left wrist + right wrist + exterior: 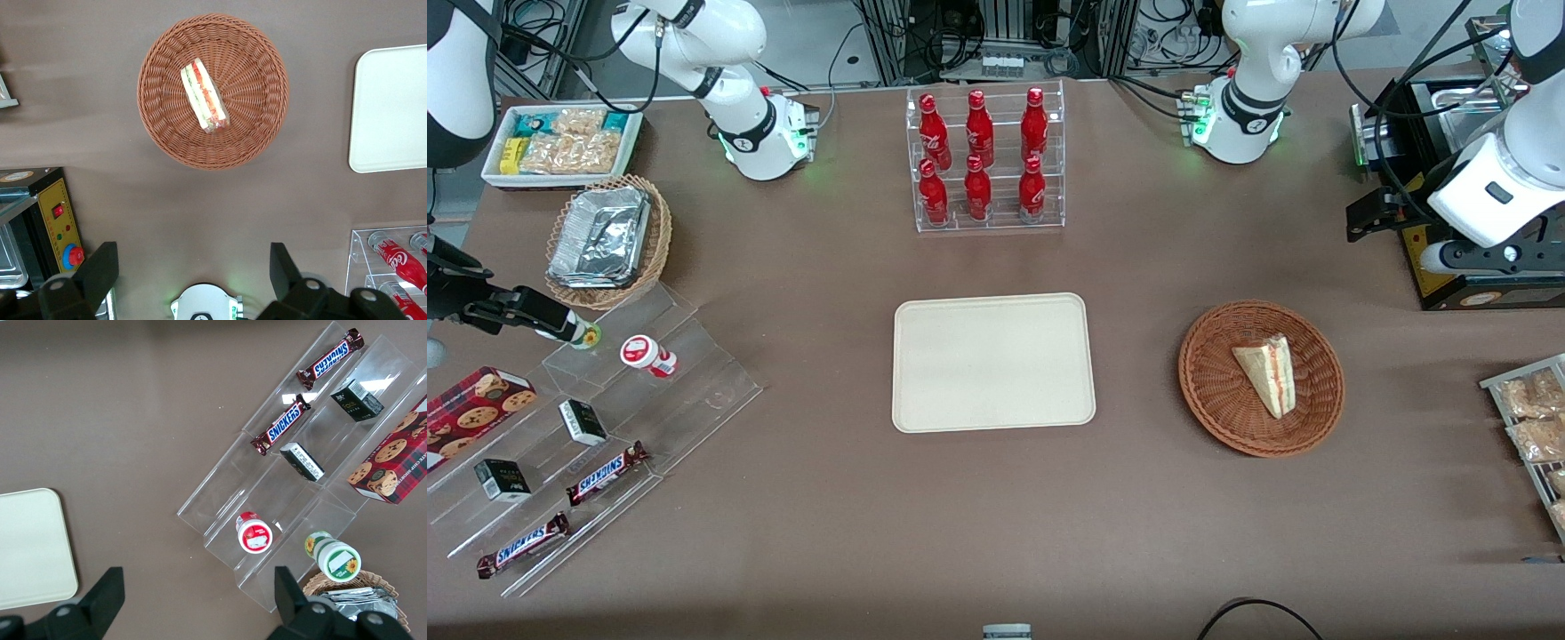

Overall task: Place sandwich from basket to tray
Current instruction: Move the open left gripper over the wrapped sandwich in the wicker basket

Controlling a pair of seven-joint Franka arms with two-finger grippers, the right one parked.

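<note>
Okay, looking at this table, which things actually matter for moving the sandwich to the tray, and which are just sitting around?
Matter for the job:
sandwich, lying in the basket
tray, bare
claw, open, held high above the table, farther from the front camera than the basket

Just sitting around:
red bottles
Snickers bars
foil containers

the basket (1261, 378) is reddish-brown woven wicker with a radial weave. the sandwich (1268, 372) in it is pale white bread, with red and green filling stripes along its cut edge. the tray (992, 362) is plain cream-beige. the table (996, 533) is uniform dull brown. the gripper (193, 280) has black fingers, held wide apart, on a white arm toward the working arm's end of the table. the bottles (980, 156) are glossy red with white lettering, in a clear rack. the yellow control panel (59, 220) carries red buttons.
</note>
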